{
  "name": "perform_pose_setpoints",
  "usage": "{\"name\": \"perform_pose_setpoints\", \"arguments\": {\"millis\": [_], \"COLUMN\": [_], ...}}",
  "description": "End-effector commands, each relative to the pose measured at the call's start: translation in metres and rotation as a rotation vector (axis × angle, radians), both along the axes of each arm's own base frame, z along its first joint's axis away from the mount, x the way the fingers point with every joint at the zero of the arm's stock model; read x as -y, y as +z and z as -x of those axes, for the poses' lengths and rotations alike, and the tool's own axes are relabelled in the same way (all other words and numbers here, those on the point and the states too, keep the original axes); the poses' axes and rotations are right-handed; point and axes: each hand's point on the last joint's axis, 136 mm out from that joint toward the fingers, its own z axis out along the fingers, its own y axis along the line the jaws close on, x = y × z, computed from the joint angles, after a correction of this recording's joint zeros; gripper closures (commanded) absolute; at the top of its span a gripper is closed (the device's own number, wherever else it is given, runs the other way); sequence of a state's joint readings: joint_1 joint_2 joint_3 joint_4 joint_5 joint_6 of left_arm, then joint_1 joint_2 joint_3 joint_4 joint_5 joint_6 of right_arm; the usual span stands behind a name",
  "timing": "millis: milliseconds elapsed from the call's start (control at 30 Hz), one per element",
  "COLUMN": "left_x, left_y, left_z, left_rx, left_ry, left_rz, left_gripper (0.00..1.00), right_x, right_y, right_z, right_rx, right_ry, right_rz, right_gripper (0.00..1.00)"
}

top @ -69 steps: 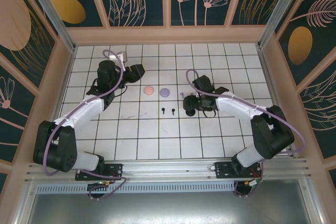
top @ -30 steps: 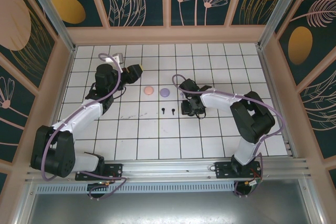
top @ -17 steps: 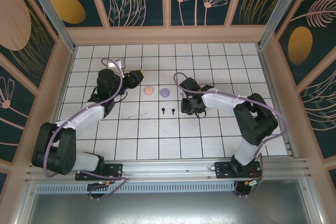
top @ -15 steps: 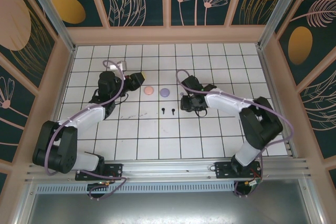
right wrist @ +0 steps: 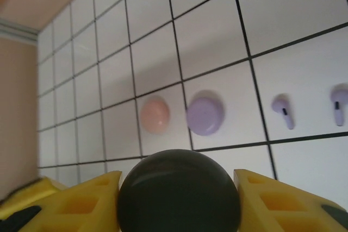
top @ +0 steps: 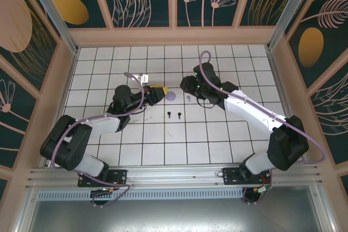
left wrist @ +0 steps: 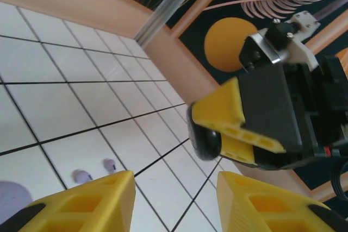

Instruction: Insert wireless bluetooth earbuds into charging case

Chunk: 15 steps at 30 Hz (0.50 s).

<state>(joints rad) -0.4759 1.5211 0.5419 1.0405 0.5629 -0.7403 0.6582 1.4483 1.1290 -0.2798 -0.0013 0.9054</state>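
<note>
1. Earbuds in black point(top: 169, 115), seen from above, lie on the table point(top: 217, 145), on your side of the left gripper point(top: 159, 89) and right gripper point(top: 186, 85).
2. Left wrist: your left fingers point(left wrist: 81, 205) are spread, holding nothing; lilac earbuds point(left wrist: 81, 176) lie just ahead.
3. Right wrist: your right fingers point(right wrist: 81, 199) pinch a round black case point(right wrist: 179, 183); lilac earbuds point(right wrist: 283, 111) lie beyond.

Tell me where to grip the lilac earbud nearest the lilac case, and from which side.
With the free left gripper, come straight down and close its fingers across the narrow stem, below the rounded head. The lilac earbud lies flat on the tiled table, likely too low for a sideways approach; the lilac case and the other lilac earbud lie apart from it.
</note>
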Motion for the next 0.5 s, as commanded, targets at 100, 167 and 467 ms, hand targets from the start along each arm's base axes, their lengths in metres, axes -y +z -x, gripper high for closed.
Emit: {"name": "perform_pose_setpoints", "arguments": {"millis": [100, 167, 467], "left_x": [0.008, 0.011, 0.03], "left_y": [0.032, 0.034, 0.037], "left_z": [0.012, 0.012, 0.01], "left_rx": [0.126, 0.134, 0.144], "left_ry": [-0.021, -0.023, -0.059], "left_rz": [0.131, 0.142, 0.17], "left_gripper": [0.57, 0.58, 0.61], "right_x": [-0.009, -0.009, -0.016], "right_y": [0.039, 0.039, 0.044], "right_z": [-0.01, -0.01, -0.009], "right_rx": [-0.004, -0.01, -0.018], "right_ry": [-0.157, -0.19, -0.247], "right_rz": [-0.274, -0.29, -0.317], "right_gripper": [0.63, 0.63, 0.64]}}
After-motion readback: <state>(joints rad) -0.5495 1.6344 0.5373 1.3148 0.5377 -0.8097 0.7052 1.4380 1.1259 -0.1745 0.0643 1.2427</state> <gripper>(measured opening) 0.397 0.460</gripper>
